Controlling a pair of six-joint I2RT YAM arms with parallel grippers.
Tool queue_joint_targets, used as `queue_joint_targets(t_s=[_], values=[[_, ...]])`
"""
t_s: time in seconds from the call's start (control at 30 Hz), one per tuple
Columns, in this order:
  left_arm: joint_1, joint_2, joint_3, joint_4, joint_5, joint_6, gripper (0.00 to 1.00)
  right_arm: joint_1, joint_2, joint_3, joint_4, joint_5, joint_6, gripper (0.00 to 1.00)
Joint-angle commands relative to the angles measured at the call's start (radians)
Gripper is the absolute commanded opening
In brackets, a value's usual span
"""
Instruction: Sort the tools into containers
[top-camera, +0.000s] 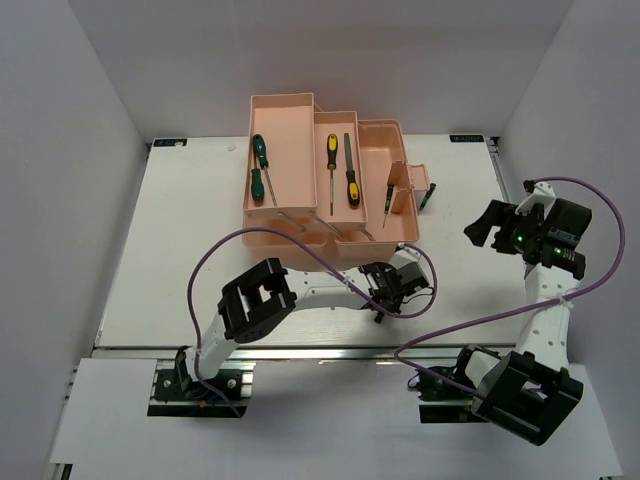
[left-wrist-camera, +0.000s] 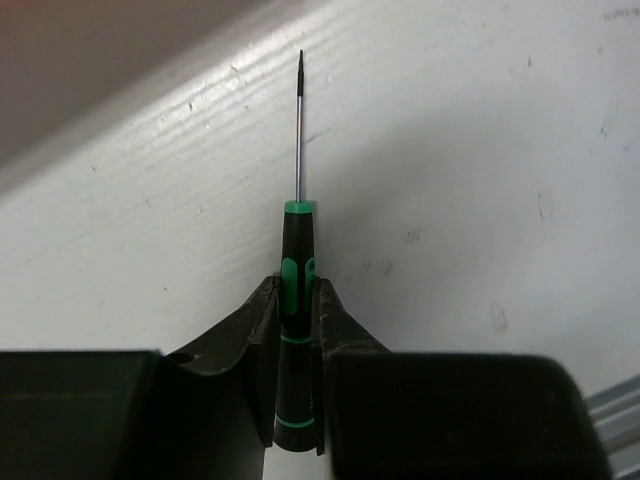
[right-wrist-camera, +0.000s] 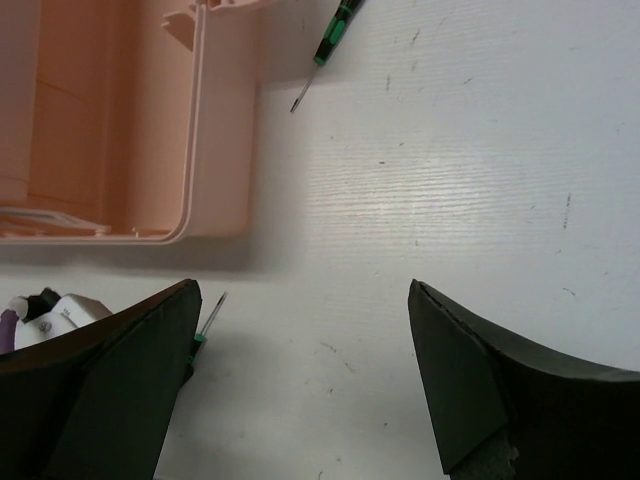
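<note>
White tabletop (top-camera: 170, 250), pink toolbox (top-camera: 283, 100) standing open at its far side, green screwdrivers (top-camera: 259, 152) in the left tray, yellow ones (top-camera: 332, 152) in the middle. Right end effector (right-wrist-camera: 305, 300) hangs released, fingers wide, beside the toolbox. Left end effector (left-wrist-camera: 297, 285) is grasping a precision screwdriver (left-wrist-camera: 298, 235) by its handle, in front of the toolbox.

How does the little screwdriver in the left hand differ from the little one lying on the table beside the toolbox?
The held precision screwdriver is clamped by its handle in the left hand; the loose precision screwdriver lies free on the table, untouched. The held one is at the near side of the toolbox, the loose one by its right end. Both have black-green handles and thin steel shafts.
</note>
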Motion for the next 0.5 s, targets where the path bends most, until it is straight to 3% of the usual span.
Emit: queue_joint_targets(t_s=[0.0,0.23,0.47], values=[[-0.005,0.004,-0.092,-0.066,0.153,0.041,0.0,-0.002,-0.022,0.005,-0.048,-0.083,-0.053,0.89],[0.02,-0.203,-0.098,0.075,0.248,0.107,0.0,-0.001,-0.073,-0.011,-0.134,-0.234,-0.271,0.89],[0.086,-0.321,-0.078,0.09,0.265,0.099,0.0,-0.002,-0.086,-0.026,-0.162,-0.25,-0.319,0.89]])
